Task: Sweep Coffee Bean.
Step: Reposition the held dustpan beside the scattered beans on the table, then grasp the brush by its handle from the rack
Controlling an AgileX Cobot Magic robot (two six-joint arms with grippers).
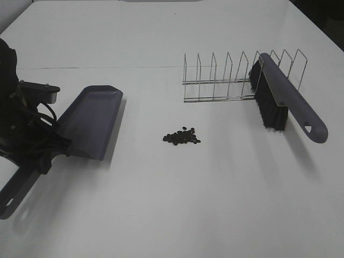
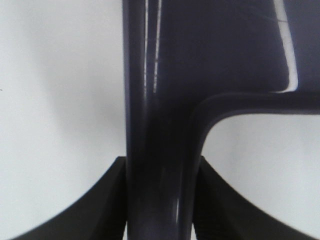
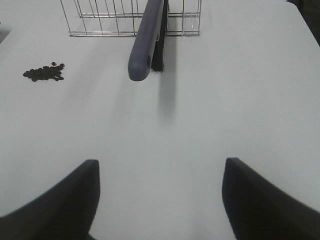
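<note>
I have my left gripper point(image 2: 160, 200) clamped on the dustpan point(image 1: 91, 121) handle and my right gripper point(image 3: 160, 200) with fingers apart above the table point(image 1: 188, 209), the coffee beans point(image 1: 181, 136) piled on it between dustpan and wire rack point(image 1: 215, 80), which holds the brush point(image 1: 279, 97).

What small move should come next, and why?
Probably advance the right gripper toward the brush handle: its fingers stand open and empty, the left gripper clamps the dustpan, and the coffee beans lie unswept.
</note>
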